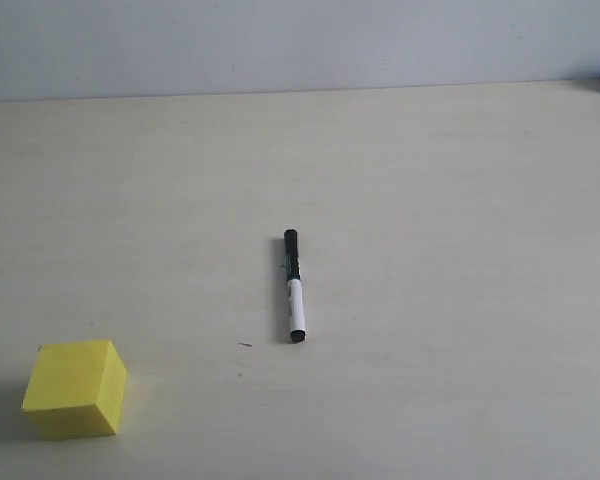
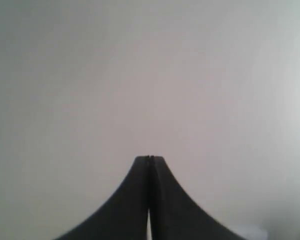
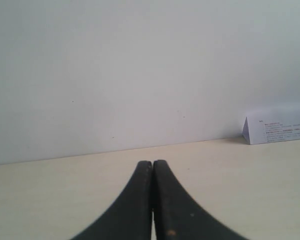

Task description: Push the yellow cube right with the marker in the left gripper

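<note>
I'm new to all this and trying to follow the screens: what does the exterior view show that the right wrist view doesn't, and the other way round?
Only the exterior view shows the marker, lying loose on the table, and the yellow cube, apart from it toward the view's lower left. Only the right wrist view shows the right gripper, jaws pressed together, and a white printed card standing by the wall. Both show the pale table and the plain wall.

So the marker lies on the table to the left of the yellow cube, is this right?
Not quite. In the exterior view the marker lies on the table to the right of the yellow cube, not to its left.
</note>
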### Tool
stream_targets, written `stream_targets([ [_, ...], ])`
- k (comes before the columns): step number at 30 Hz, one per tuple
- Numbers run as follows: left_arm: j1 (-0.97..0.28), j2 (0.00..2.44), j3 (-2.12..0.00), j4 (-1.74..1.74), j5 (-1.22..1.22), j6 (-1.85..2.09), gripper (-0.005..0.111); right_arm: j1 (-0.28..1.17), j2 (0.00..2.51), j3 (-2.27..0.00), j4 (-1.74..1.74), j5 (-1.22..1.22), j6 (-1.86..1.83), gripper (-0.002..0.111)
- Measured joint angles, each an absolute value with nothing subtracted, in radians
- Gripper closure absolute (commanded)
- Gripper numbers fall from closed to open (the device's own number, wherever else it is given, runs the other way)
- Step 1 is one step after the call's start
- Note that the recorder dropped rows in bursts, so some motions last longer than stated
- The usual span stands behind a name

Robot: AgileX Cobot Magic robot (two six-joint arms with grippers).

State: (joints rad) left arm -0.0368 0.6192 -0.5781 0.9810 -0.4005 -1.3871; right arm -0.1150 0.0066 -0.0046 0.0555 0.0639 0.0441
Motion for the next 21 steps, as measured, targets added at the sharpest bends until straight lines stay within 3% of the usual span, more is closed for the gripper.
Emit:
stream_targets([
  [5,-0.073,0.956,-0.852,1.573,-0.522,-1.937,0.107,-0.115,0.007,-0.005,0.056,0.064,0.044,0.108],
  [9,-0.127,1.145,-0.988,1.708,-0.592,-2.023,0.107,-0.115,0.007,-0.005,0.056,0.064,0.044,0.108],
  [13,-0.2,1.232,-1.046,1.735,-0.569,-1.835,0.107,-0.115,0.007,-0.005,0.056,0.064,0.044,0.108],
  [18,-0.305,1.249,-1.026,1.75,-0.481,-1.27,0.107,-0.115,0.007,-0.005,0.056,0.064,0.044,0.108],
  [21,-0.395,1.265,-1.009,1.761,-0.134,-1.142,0.107,-0.115,0.007,-0.005,0.056,0.064,0.044,0.108],
])
